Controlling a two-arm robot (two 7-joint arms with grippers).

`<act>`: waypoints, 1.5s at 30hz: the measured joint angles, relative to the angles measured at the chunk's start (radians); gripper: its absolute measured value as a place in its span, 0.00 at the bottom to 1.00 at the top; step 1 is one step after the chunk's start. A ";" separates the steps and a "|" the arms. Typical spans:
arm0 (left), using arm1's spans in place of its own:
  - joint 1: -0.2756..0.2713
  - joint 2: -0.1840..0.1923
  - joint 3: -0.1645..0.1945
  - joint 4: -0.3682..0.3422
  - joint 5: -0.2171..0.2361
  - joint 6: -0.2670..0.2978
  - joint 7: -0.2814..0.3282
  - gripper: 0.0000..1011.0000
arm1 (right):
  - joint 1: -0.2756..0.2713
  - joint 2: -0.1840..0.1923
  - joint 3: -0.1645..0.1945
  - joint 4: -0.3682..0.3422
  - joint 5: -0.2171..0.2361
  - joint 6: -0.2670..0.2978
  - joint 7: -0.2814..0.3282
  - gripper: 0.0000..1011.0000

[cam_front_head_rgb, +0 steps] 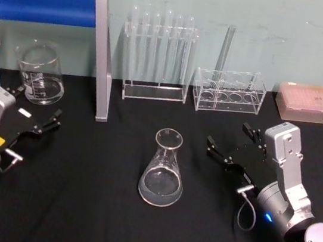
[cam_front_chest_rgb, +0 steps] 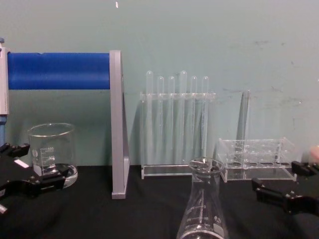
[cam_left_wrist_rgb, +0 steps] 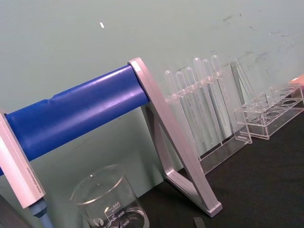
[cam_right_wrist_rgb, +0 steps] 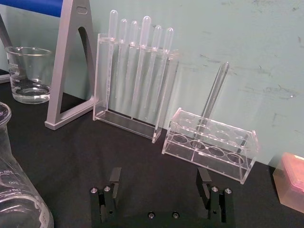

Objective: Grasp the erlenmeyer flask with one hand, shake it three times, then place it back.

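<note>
The erlenmeyer flask (cam_front_head_rgb: 163,169) stands upright in the middle of the black table, clear glass with a little liquid at the bottom; it also shows in the chest view (cam_front_chest_rgb: 202,211) and at the edge of the right wrist view (cam_right_wrist_rgb: 14,190). My right gripper (cam_front_head_rgb: 228,136) hovers open to the flask's right, a short gap away, with its fingers pointing toward the back left. Between its two fingers (cam_right_wrist_rgb: 115,176) there is only bare cloth. My left gripper (cam_front_head_rgb: 36,103) hovers open at the far left, near the glass beaker (cam_front_head_rgb: 39,73).
A silver stand with a blue bar (cam_front_head_rgb: 46,2) rises at the back left. Behind the flask stand a tall rack of test tubes (cam_front_head_rgb: 158,60) and a low clear rack (cam_front_head_rgb: 229,91) with one tube. A pink box (cam_front_head_rgb: 305,102) sits back right.
</note>
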 joint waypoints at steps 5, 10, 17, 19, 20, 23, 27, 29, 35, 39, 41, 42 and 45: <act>0.000 0.000 0.000 0.000 0.000 0.000 0.000 0.99 | 0.000 0.001 0.000 -0.001 0.003 0.001 0.000 0.99; 0.000 0.000 0.000 0.000 0.000 0.000 0.000 0.99 | -0.001 0.001 0.000 -0.002 0.005 0.001 0.001 0.99; 0.000 0.000 0.000 0.000 0.000 0.000 0.000 0.99 | -0.001 0.002 0.000 -0.003 0.006 0.002 0.001 0.99; 0.000 0.000 0.000 0.000 0.000 0.000 0.000 0.99 | -0.001 0.002 0.000 -0.003 0.007 0.002 0.001 0.99; 0.000 0.000 0.000 0.000 0.000 0.000 0.000 0.99 | -0.001 0.002 0.000 -0.004 0.007 0.002 0.001 0.99; 0.000 0.000 0.000 0.000 0.000 0.000 0.000 0.99 | -0.001 0.002 0.000 -0.004 0.007 0.002 0.002 0.99; 0.000 0.000 0.000 0.000 0.000 0.000 0.000 0.99 | -0.001 0.002 0.000 -0.004 0.008 0.003 0.002 0.99; 0.000 0.000 0.000 0.000 0.000 0.000 0.000 0.99 | -0.001 0.002 0.000 -0.004 0.008 0.003 0.002 0.99; 0.000 0.000 0.000 0.000 0.000 0.000 0.000 0.99 | -0.001 0.002 0.000 -0.004 0.008 0.003 0.002 0.99; 0.000 0.000 0.000 0.000 0.000 0.000 0.000 0.99 | -0.001 0.002 0.000 -0.004 0.008 0.003 0.002 0.99; 0.000 0.000 0.000 0.000 0.000 0.000 0.000 0.99 | -0.001 0.002 0.000 -0.004 0.008 0.003 0.002 0.99; 0.000 0.000 0.000 0.000 0.000 0.000 0.000 0.99 | -0.001 0.002 0.000 -0.004 0.008 0.003 0.002 0.99; 0.000 0.000 0.000 0.000 0.000 0.000 0.000 0.99 | -0.001 0.002 0.000 -0.004 0.008 0.003 0.002 0.99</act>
